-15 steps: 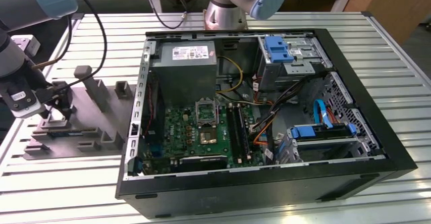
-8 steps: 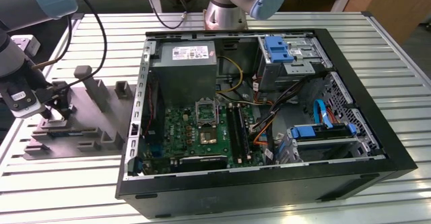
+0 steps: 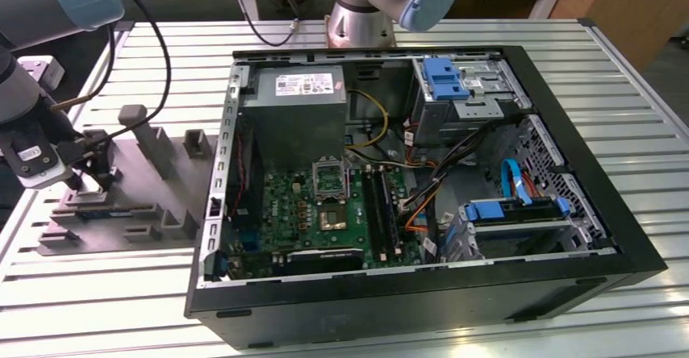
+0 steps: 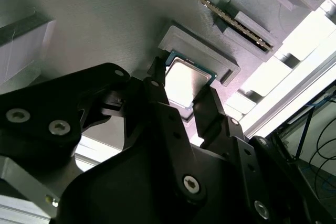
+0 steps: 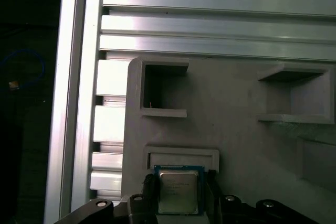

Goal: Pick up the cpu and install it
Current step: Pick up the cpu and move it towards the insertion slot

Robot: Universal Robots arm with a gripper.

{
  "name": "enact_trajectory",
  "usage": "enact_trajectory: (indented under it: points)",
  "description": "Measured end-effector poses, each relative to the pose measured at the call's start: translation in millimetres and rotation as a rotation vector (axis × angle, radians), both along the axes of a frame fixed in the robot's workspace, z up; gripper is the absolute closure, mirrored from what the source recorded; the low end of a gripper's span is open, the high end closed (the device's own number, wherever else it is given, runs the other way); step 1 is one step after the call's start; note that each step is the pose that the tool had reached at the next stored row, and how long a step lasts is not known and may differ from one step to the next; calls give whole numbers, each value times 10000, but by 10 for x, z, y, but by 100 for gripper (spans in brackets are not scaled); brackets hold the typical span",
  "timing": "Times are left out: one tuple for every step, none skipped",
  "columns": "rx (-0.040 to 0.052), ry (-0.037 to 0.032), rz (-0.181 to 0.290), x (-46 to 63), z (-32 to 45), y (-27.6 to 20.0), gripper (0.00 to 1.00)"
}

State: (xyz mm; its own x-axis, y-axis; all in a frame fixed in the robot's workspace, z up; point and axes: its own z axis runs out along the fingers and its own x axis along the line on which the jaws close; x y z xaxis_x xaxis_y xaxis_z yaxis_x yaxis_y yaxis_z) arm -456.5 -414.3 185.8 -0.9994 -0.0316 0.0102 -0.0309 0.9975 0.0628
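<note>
Arm's out at the exterior view's left, well apart from the open PC case. The gripper is down on the grey fixture tray, where parts sit in moulded pockets so each has one known spot and orientation. The cpu lies flat in its shallow pocket, metal lid up, one edge snug against the raised lip — that lip is prob. what keeps it square for a clean pick.

In both wrist views the gripper is right around the chip, approaching from above, so contact would be at the chip's sides, not the lid. Clamped or just bracketing it? Can't tell from here — the cpu looks seated in the pocket, not lifted.

Over in the case, the green board lies face up, nothing near it, i.e. install not started.
</note>
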Motion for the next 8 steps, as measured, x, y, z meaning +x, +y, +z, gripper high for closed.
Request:
enact_trajectory:
  points:
    - [0, 0, 0, 0, 0, 0, 54]
    - [0, 0, 0, 0, 0, 0, 54]
    - [0, 0, 0, 0, 0, 0, 54]
    - [0, 0, 1, 0, 0, 0, 53]
    - [1, 0, 0, 0, 1, 0, 53]
    - [0, 2, 0, 0, 1, -1, 46]
    - [0, 3, 9, -1, 2, -3, 46]
    - [0, 3, 28, -1, 1, -7, 46]
